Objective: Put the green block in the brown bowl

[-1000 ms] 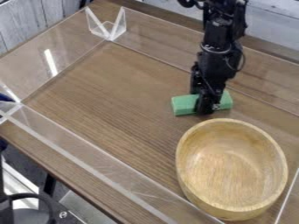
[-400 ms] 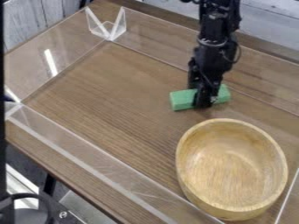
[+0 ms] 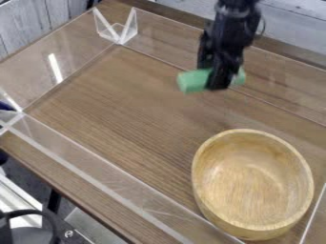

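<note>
The green block hangs in the air above the wooden table, blurred by motion. My gripper points down and is shut on the block's right half, its black fingers covering that part. The brown bowl sits at the front right with nothing inside, well below and to the right of the block in the picture.
A wooden table carries a low clear plastic wall along its front and left sides. A clear plastic corner piece stands at the back left.
The gripper has lifted the green block off the table and carried it up and slightly left in the picture. The bowl has stayed put.
</note>
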`<state>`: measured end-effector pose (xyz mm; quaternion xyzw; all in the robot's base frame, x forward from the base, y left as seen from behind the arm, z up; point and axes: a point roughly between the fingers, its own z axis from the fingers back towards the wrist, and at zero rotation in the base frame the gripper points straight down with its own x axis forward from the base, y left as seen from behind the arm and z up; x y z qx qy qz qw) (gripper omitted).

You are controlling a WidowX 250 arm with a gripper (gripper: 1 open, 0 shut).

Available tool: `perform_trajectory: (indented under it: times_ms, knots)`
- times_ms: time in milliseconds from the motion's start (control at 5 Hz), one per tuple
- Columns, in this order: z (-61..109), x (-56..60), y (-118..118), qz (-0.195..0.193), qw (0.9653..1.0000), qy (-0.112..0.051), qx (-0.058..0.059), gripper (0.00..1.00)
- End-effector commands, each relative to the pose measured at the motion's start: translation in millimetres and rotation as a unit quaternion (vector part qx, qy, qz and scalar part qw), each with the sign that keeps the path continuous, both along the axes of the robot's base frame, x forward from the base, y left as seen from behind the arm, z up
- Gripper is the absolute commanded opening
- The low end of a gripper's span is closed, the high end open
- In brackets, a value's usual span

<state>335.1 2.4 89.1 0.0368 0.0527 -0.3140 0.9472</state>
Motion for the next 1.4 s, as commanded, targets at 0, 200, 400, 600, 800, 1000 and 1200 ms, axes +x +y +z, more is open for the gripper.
perform_trajectory:
  times_ms: [0, 200, 400, 600, 800, 1000, 1200]
  knots:
    - [38.3, -1.4, -20.4, 0.024, 0.9988, -0.043, 0.007, 0.0]
    - [39.2, -16.8, -45.9, 0.026, 0.999, -0.034, 0.006, 0.0]
    - [43.7, -34.6, -59.5, 0.04, 0.9986, -0.029, -0.018, 0.0]
    - [50.1, -45.3, -64.4, 0.052, 0.9978, -0.028, -0.031, 0.0]
    - [52.1, -56.5, -78.4, 0.035, 0.9984, -0.031, -0.033, 0.0]
    - [52.7, -67.9, -94.7, 0.016, 0.9987, -0.032, -0.037, 0.0]
    - [47.1, -90.4, -114.9, 0.001, 0.9976, -0.042, -0.056, 0.0]
